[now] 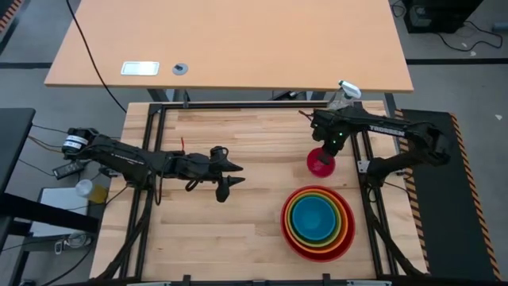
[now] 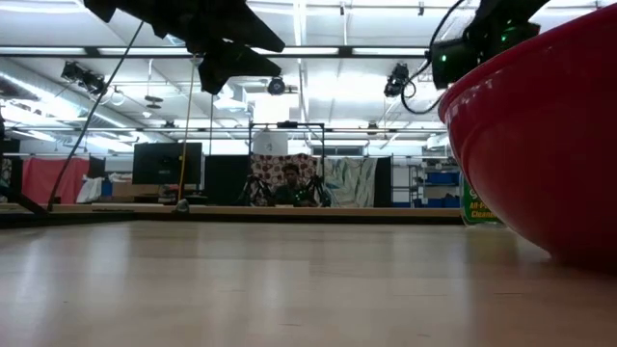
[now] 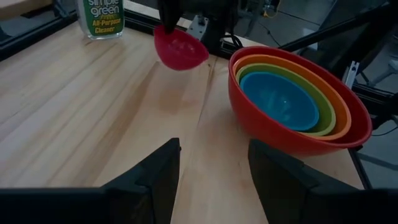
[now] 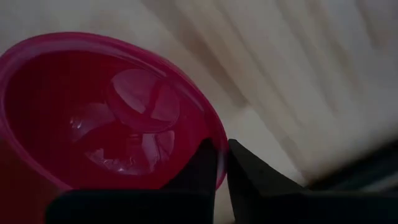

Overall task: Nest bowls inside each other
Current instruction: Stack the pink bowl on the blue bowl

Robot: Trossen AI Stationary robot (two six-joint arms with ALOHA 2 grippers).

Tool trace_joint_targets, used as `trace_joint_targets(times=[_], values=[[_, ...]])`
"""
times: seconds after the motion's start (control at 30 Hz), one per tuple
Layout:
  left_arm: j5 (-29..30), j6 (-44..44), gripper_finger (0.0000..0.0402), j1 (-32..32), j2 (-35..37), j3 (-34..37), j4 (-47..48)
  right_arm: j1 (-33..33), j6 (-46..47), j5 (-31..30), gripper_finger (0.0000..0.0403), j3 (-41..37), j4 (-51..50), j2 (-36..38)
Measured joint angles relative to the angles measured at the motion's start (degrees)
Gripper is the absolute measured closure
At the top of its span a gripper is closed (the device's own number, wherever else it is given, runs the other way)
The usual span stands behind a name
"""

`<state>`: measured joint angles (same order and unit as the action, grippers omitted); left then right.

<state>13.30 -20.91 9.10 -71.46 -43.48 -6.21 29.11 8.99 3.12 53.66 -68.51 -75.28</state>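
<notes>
The small magenta-pink bowl point(image 1: 320, 164) hangs at the far right of the table, with my right gripper point(image 1: 325, 151) shut on it. In the left wrist view the same bowl point(image 3: 180, 47) hovers above the wood. Nearer the front edge stands a stack: a red bowl point(image 1: 287, 230) holding orange point(image 1: 297, 234), lime green point(image 1: 337, 208) and blue point(image 1: 316, 218) bowls, resting on the red one's base. My left gripper point(image 1: 230, 176) waits open above the table's middle, its fingers point(image 3: 155, 180) pointing toward the stack point(image 3: 298, 99). My right gripper point(image 4: 221, 150) pinches the magenta bowl's rim point(image 4: 219, 167), one finger inside the bowl point(image 4: 200, 171) and one outside the wall point(image 4: 252, 177). The fingers come from above, pointing down. The bowl hangs lifted clear of the table, tilted, its opening facing up.
A clear spray bottle with a green label point(image 3: 99, 18) stands at the far right corner point(image 1: 343, 95), just behind the right gripper. Dark frame rails point(image 1: 159, 127) run along the table's edges. Bare wood point(image 1: 238, 238) lies left of the stack.
</notes>
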Motion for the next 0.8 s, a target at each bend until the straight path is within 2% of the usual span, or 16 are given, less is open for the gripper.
trace_joint_targets(times=[0.17,0.3,0.53,0.67,0.8], values=[[0.0,0.03,0.0209,0.0,0.0,0.0,0.02,-1.91,0.89,7.71,0.037,0.73,3.68,4.9],[0.0,-0.38,0.0209,0.0,0.0,0.0,0.02,-5.29,5.69,11.81,0.0367,0.73,6.49,9.25],[0.0,-0.78,0.0209,0.07,0.0,0.0,0.03,-17.61,15.0,17.27,0.0364,0.73,8.23,14.94],[0.0,-0.76,0.0209,0.07,0.0,0.0,0.04,-26.42,21.57,16.99,0.0363,0.73,9.13,15.61],[0.0,-0.37,0.0209,0.07,0.0,-0.02,0.02,-34.92,28.32,12.17,0.0363,0.73,11.13,13.66]])
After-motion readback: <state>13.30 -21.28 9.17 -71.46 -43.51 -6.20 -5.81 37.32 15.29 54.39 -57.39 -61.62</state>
